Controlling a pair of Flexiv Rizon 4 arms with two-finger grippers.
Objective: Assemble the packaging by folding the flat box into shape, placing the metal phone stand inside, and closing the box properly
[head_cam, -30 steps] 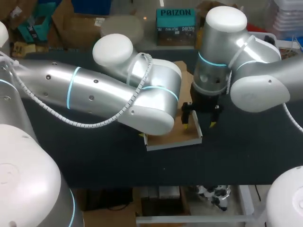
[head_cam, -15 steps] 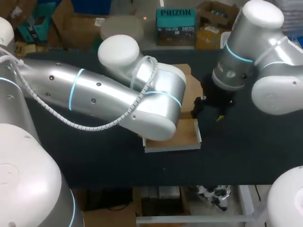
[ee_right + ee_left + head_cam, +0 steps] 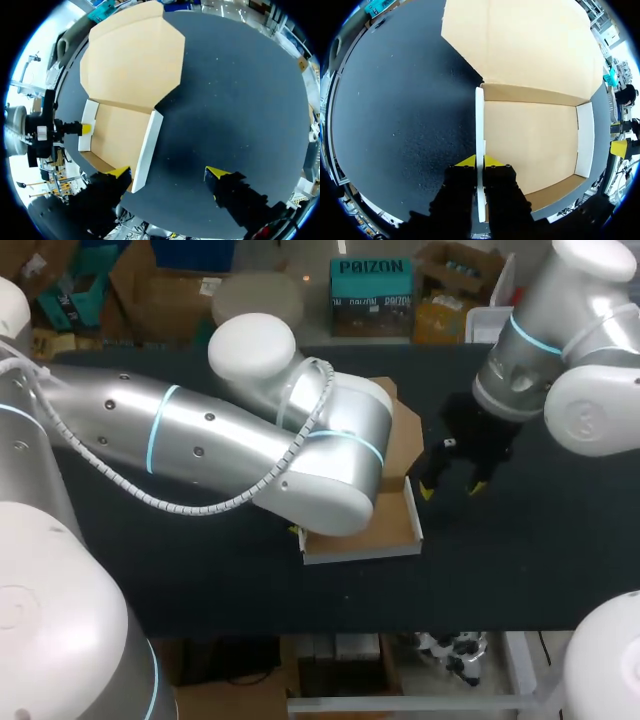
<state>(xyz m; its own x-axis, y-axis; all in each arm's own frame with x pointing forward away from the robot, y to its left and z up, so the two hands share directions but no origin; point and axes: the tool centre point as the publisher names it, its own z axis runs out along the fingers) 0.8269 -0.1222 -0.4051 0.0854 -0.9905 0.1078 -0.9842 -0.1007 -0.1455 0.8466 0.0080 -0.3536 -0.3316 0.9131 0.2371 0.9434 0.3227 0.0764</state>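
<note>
The brown cardboard box (image 3: 385,525) lies open as a shallow tray at mid table, its lid flap (image 3: 405,435) spread flat behind it. In the left wrist view my left gripper (image 3: 480,162) is shut on the box's upright white-edged side wall (image 3: 479,125), one yellow tip on each face. The tray floor (image 3: 530,145) holds nothing. My right gripper (image 3: 454,488) hangs open just right of the box, beside the opposite wall (image 3: 147,147), touching nothing. No metal phone stand shows in any view.
The black tabletop (image 3: 530,550) stretches right of the box and down to the front edge. My left arm's bulky forearm (image 3: 250,450) lies over the table's left half and hides the box's left part in the head view.
My right gripper has moved from over the box's right wall up and out to the right, staying open. The left gripper keeps its hold on the left wall.
</note>
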